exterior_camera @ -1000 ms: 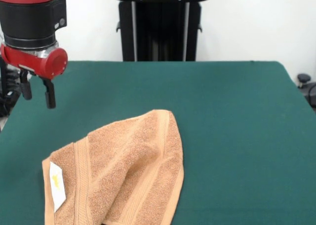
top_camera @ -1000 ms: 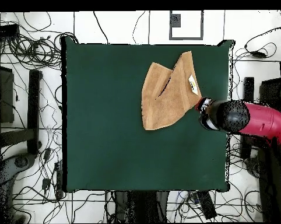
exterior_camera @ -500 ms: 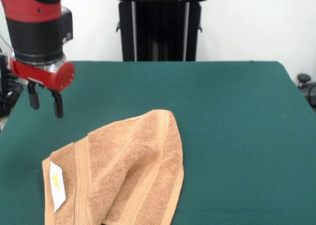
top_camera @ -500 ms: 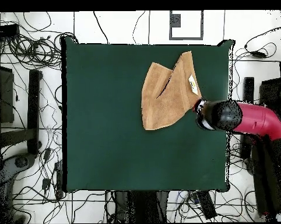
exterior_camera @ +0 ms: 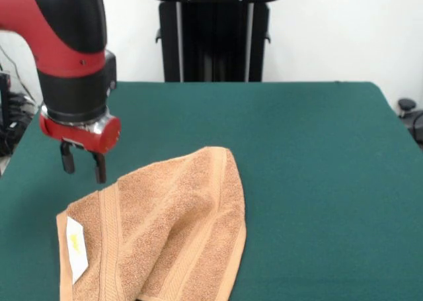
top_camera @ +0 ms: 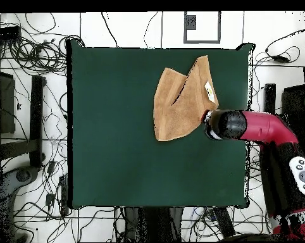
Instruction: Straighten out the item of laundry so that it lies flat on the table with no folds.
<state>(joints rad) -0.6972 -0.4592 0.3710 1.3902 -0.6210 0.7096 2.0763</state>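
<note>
The item of laundry (exterior_camera: 165, 228) is a light-brown terry towel lying folded over itself near the table's front left in the front view, with a white tag (exterior_camera: 76, 248) at its left corner. From overhead the towel (top_camera: 177, 101) lies at the table's upper right. My gripper (exterior_camera: 83, 167) hangs open just above the green table (exterior_camera: 310, 182), a little behind the towel's left edge, holding nothing. Overhead, the red arm's head (top_camera: 217, 124) covers the gripper, right beside the towel's edge.
A black stand (exterior_camera: 215, 33) rises behind the table's far edge. Cables (top_camera: 28, 50) cover the floor around the table in the overhead view. The table's left edge (exterior_camera: 13, 155) runs close to my gripper in the front view.
My arm has moved in from the table's left edge toward the towel and come lower. The gripper stayed open. The towel has not moved.
</note>
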